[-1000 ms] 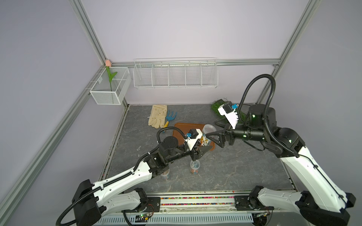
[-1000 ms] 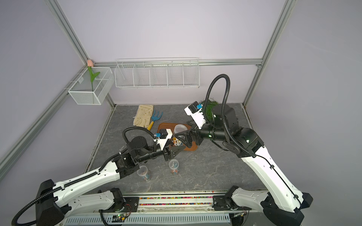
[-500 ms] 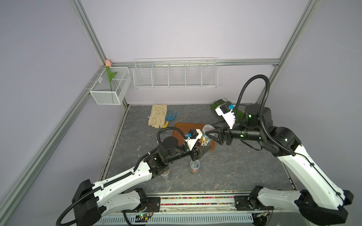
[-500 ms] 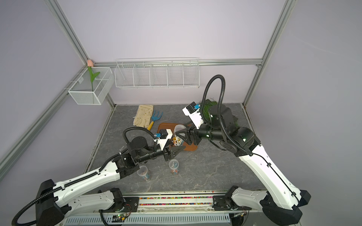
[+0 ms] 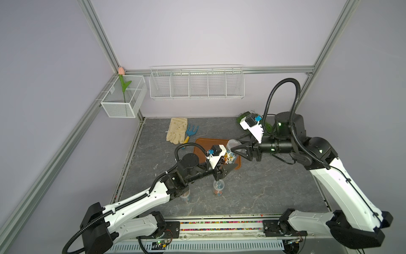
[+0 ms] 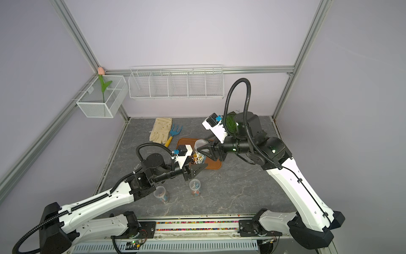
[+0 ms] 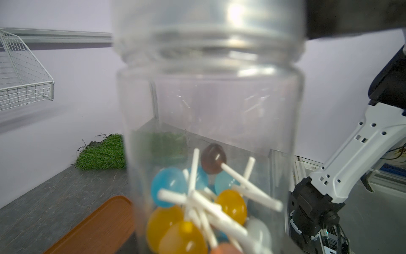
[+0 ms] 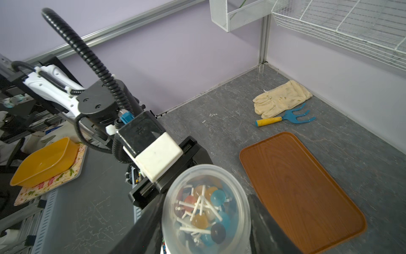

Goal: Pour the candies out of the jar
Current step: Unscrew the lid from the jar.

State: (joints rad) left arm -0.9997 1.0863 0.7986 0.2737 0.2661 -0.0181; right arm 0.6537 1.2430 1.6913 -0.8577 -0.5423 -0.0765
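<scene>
A clear plastic jar [image 5: 230, 154] [image 6: 198, 154] hangs above the brown tray [image 5: 204, 145], its base held by my left gripper [image 5: 230, 167] [image 6: 201, 168], which is shut on it. The candies [image 7: 197, 209] [image 8: 204, 215], small lollipops with blue, orange and dark brown heads and white sticks, lie heaped in the jar's bottom. The jar's translucent lid [image 8: 206, 170] [image 7: 208, 33] is on. My right gripper [image 5: 232, 147] [image 8: 206, 198] reaches in from the right, and its dark fingers [image 8: 263, 220] press the lid from both sides. My left fingers are hidden behind the jar in the left wrist view.
Two more small jars [image 5: 218, 187] [image 5: 185, 196] stand on the grey table near my left arm. A cream glove [image 5: 176, 130] and a blue hand rake [image 5: 192, 132] lie at the back. A grass patch [image 5: 268, 127] sits back right. Wire baskets [image 5: 196, 83] hang on the wall.
My right gripper has stayed at the jar's lid, and its jaws have narrowed from wide open to gripping it. The left arm and jar have stayed put.
</scene>
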